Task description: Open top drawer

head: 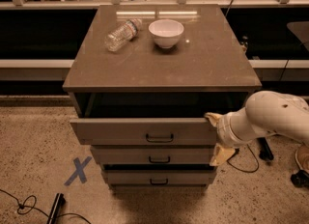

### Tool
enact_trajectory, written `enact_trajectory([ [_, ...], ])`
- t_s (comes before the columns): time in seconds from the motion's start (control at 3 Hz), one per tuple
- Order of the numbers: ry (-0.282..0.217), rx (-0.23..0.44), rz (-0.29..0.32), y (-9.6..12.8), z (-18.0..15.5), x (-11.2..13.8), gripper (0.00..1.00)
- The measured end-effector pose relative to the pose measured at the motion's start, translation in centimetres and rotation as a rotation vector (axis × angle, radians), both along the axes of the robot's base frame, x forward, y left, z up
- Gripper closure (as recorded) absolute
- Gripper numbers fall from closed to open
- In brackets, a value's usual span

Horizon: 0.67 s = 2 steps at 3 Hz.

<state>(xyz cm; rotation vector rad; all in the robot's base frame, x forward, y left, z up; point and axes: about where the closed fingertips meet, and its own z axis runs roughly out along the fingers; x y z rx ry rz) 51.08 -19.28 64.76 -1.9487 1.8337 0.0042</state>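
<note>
The top drawer [145,131] of the grey-taupe cabinet stands pulled out a little, with a dark gap showing above its front. Its black pull handle [160,138] is at the centre of the front. My gripper [216,136] is at the right end of the drawer front, on a white arm coming in from the right. One tan finger [211,117] lies at the front's top right corner. The other finger [221,154] hangs below the front, so the fingers stand apart. They hold the drawer front between them.
Two shorter drawers [153,156] sit closed below. On the cabinet top [212,63] lie a clear plastic bottle [121,35] and a white bowl [166,33]. A blue tape X [77,170] and cables mark the floor at left. Black cables and a wheel are at right.
</note>
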Motion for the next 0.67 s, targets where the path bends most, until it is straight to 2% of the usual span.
enact_trajectory([
  [0.33,0.03,0.005,-0.009,-0.6,0.1,-2.8,0.18],
  [0.67,0.064,0.0,-0.019,-1.6,1.2,-6.8,0.11],
])
